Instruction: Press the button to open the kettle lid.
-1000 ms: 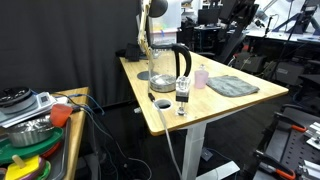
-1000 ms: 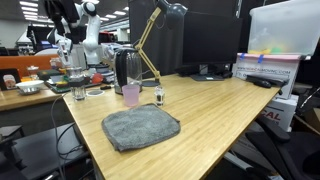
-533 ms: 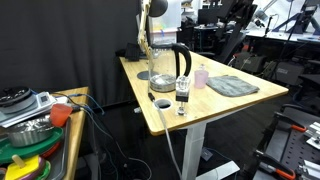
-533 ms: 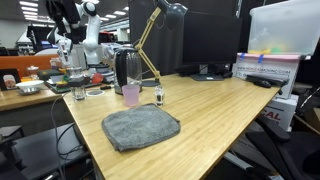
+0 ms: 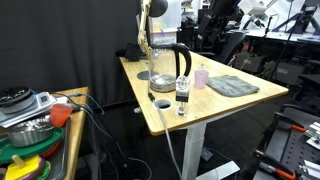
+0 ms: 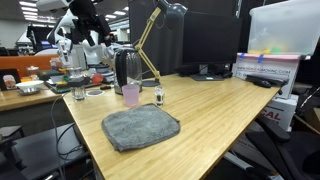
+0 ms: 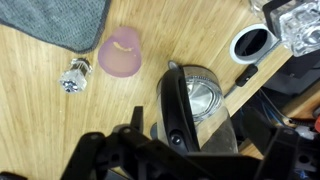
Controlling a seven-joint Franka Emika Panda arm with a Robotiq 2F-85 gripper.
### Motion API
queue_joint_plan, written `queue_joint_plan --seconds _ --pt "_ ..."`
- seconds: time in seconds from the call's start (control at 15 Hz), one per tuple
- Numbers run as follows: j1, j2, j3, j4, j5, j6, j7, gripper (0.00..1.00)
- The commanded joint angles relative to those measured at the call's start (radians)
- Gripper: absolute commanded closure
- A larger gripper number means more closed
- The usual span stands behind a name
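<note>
The kettle stands on the wooden table, clear glass with a black loop handle. It also shows in an exterior view. In the wrist view I look down on the kettle at a slant, with its handle pointing toward me. The round steel base shows through the glass, with a shiny centre. My gripper hangs just higher than the kettle's top. Its dark fingers are spread at the bottom of the frame, open and empty. In an exterior view my arm is up near the kettle.
A pink cup, a small bottle and a grey cloth lie beside the kettle. A white-rimmed cable hole and a glass sit on its other side. A desk lamp rises behind the kettle.
My arm has swung across toward the kettle and now hangs near it. The things on the table have not moved.
</note>
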Motion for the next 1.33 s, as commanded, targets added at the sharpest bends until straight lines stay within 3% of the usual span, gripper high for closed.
queue_joint_plan --seconds 0.0,0.8,1.27 --pt "0.0 0.033 -0.001 0.023 -0.019 0.017 -0.014 0.0" --pt "-0.01 0.06 -0.002 0.034 -0.044 0.045 -0.026 0.0" --pt "-0.005 0.11 -0.027 0.073 -0.118 0.06 -0.187 0.0"
